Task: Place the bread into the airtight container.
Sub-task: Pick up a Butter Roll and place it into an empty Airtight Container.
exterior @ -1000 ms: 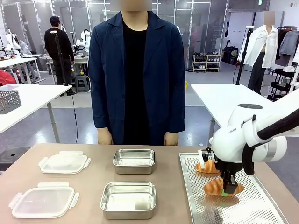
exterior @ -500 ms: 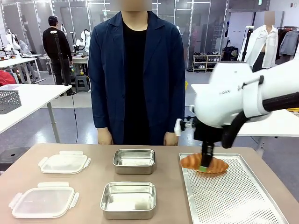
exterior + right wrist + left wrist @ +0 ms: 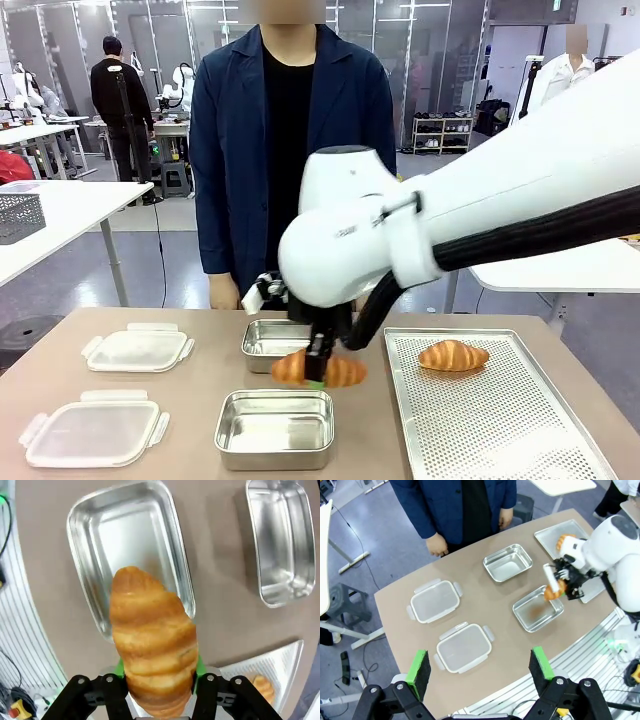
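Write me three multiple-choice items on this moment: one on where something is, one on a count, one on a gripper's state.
1. Where is the golden-brown croissant that the right gripper grips?
A. On the perforated metal tray
B. In the air above the table, by the two rectangular steel containers
C. On a lid

2. How many clear plastic lids lie on the table?
A. One
B. Two
C. Four

3. What state is the left gripper in?
A. Open, holding nothing
B. Shut on a lid
C. Shut on a croissant

Answers: 1 B, the croissant hangs off the table by the containers. 2 B, both lids lie at the table's left. 3 A, its green pads stand wide apart with nothing between them.
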